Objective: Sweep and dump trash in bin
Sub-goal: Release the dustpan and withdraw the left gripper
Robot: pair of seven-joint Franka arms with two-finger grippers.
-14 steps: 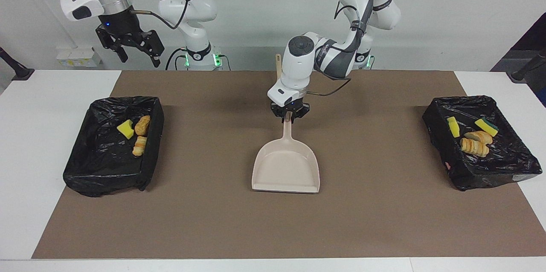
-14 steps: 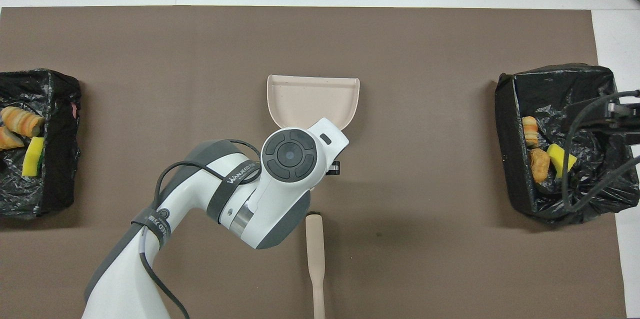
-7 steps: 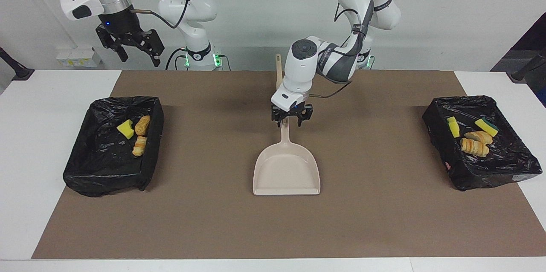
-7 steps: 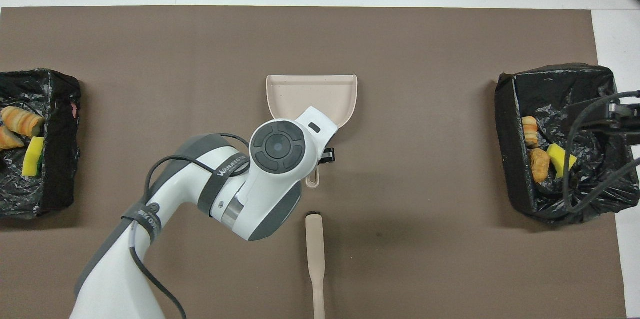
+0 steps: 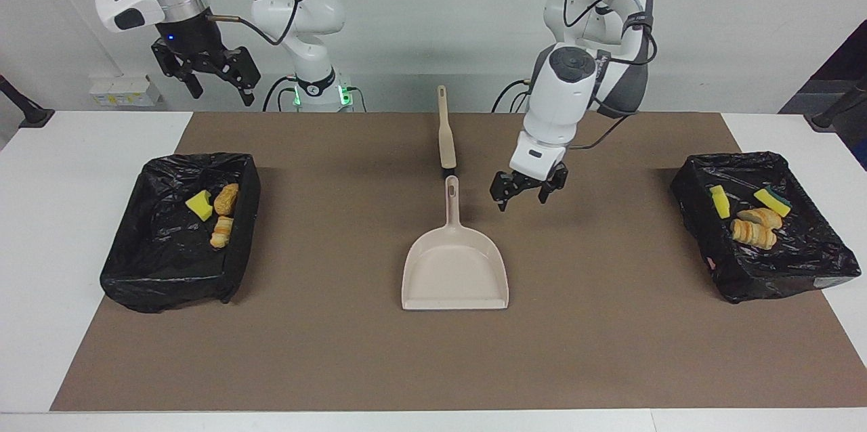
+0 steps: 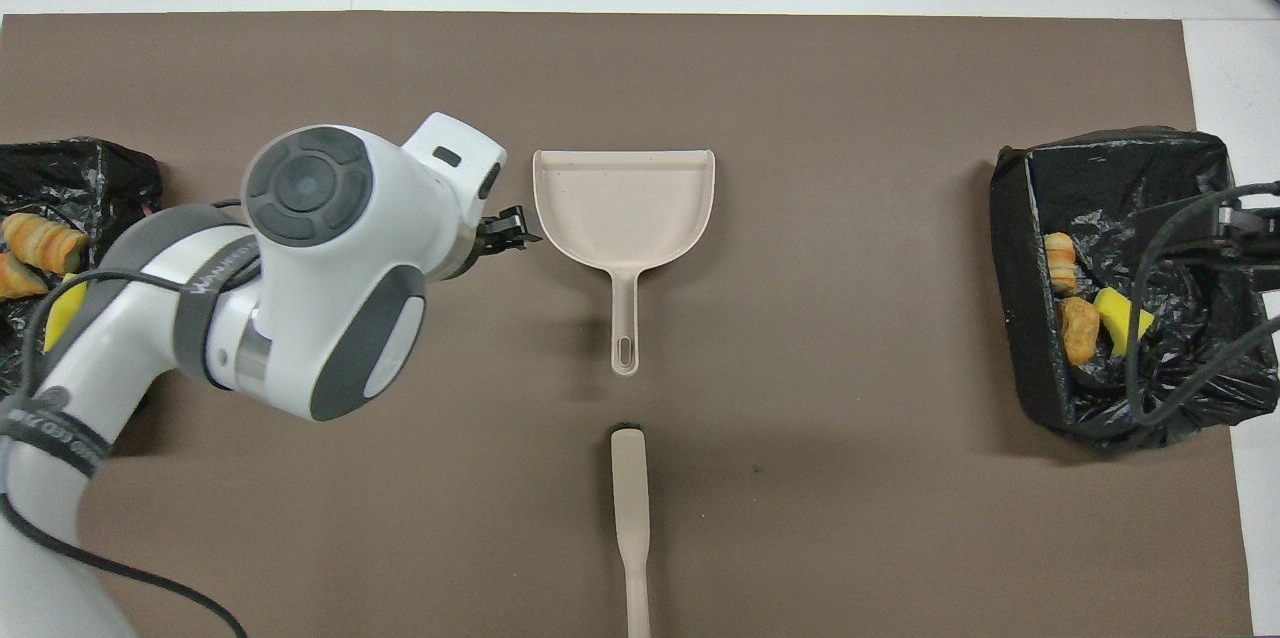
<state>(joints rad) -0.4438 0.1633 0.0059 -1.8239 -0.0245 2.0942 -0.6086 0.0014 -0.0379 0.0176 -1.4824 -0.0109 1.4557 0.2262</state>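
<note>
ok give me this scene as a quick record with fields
trash: yellow sponge chunks and bread lumps, all inside the two black bins
dustpan: empty, flat on the brown mat, mid-table
brush: on mat, nearer the robots than the dustpan
left hand: open, empty, over bare mat beside the dustpan scoop
right hand: open, raised, waiting

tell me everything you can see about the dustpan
The dustpan is beige and looks like smooth plastic: a wide shallow scoop with raised side and back walls, plus a slim straight handle with a slotted hole at its end. It lies flat and upright on the brown mat mid-table, handle pointing toward the robots, open lip away from them. The scoop is empty. Nothing touches it; the brush lies just off the handle's end, nearer the robots.
</note>
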